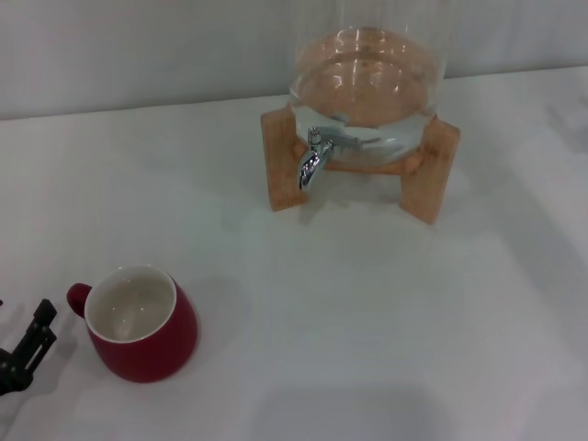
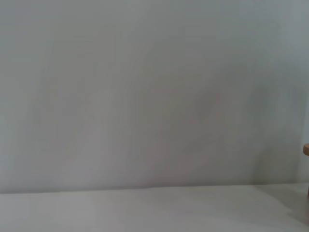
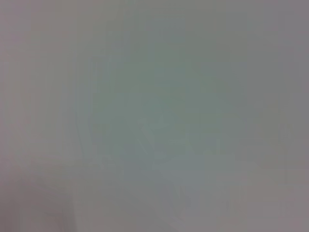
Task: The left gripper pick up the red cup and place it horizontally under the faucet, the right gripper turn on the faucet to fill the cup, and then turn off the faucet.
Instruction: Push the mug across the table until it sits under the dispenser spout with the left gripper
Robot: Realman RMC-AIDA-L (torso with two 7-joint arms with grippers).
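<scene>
Left claw (image 1: 26, 354) sits just beside red cup (image 1: 141, 322).

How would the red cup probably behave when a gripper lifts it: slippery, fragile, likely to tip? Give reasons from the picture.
The red cup looks glazed and glossy, so fingers may slip on it. It seems to be ceramic, so probably rigid but breakable if dropped. Its body widens toward the base and it stands upright and empty, so it seems unlikely to tip when nudged.

left claw (image 1: 26, 349) mostly cut off
</scene>
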